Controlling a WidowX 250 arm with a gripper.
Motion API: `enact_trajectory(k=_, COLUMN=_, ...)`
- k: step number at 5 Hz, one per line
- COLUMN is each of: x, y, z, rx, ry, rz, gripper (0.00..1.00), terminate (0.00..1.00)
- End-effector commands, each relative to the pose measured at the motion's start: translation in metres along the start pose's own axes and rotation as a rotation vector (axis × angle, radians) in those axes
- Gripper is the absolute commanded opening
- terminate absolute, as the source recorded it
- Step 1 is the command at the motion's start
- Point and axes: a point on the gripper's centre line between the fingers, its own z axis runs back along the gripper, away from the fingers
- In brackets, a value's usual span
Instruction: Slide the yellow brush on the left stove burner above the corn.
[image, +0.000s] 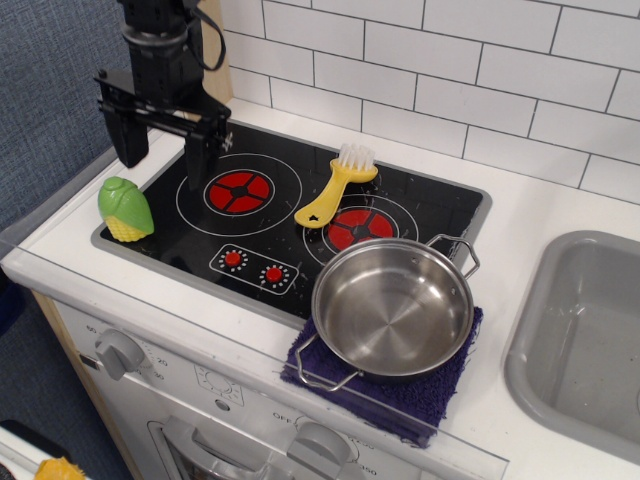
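The yellow brush (337, 187) lies on the black cooktop between the two burners, its white bristles toward the tiled wall and its handle end touching the right burner's rings. The left stove burner (238, 190) is bare. The corn (124, 208) lies at the cooktop's front left edge, green husk up, yellow end toward the front. My gripper (162, 150) hangs open and empty above the cooktop's back left corner, behind the corn and left of the left burner, well away from the brush.
A steel pan (392, 304) sits on a purple cloth (440, 392) at the front right, overlapping the right burner (360, 226). Two red knob dots (252, 266) are printed at the cooktop's front. A grey sink (585, 335) is at the far right.
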Motion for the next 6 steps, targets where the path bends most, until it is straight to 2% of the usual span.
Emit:
enact_trajectory(k=1, x=0.038, y=-0.054, z=0.008, rx=-0.084, ry=-0.023, rz=-0.123, gripper=1.00, terminate=0.00)
enact_trajectory(k=2, x=0.050, y=-0.071, z=0.004, rx=-0.099, ry=-0.022, rz=-0.141, gripper=1.00, terminate=0.00)
enact_trajectory(k=4, x=0.066, y=-0.084, z=-0.019, rx=-0.114, ry=0.010, rz=-0.124, gripper=1.00, terminate=0.00)
enact_trajectory(k=5, x=0.068, y=-0.095, z=-0.022, rx=-0.142, ry=0.020, rz=-0.134, gripper=1.00, terminate=0.00)
enact_trajectory(k=6, x=0.065, y=-0.101, z=-0.015, rx=-0.135, ry=0.034, rz=-0.140, gripper=1.00, terminate=0.00)
